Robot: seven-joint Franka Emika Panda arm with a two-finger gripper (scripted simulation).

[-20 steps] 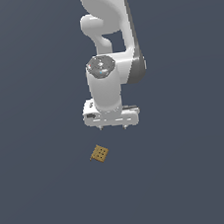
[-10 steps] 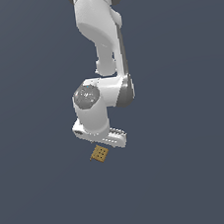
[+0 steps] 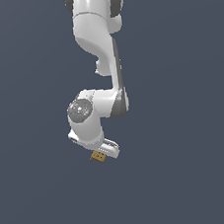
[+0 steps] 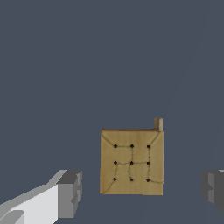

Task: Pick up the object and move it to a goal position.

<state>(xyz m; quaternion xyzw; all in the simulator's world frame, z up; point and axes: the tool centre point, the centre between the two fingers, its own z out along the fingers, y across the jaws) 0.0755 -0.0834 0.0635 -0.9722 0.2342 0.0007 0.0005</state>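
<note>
The object [image 4: 131,162] is a small flat tan-brown square block with a grid of dark dots on top, lying on the dark grey floor. In the wrist view it sits between my two fingertips [image 4: 70,193], with clear gaps on both sides. My gripper [image 4: 142,190] is open and holds nothing. In the exterior view the arm's hand hangs low right over the object [image 3: 98,157], hiding part of it, and the gripper [image 3: 105,153] is mostly hidden by the hand's body.
A flat dark grey floor [image 3: 191,174] runs all around. The white arm [image 3: 98,41] reaches down from above. No other objects show.
The arm has swung toward the exterior view's left and dropped, bringing the hand from above and beside the object down right over it. The object has not moved.
</note>
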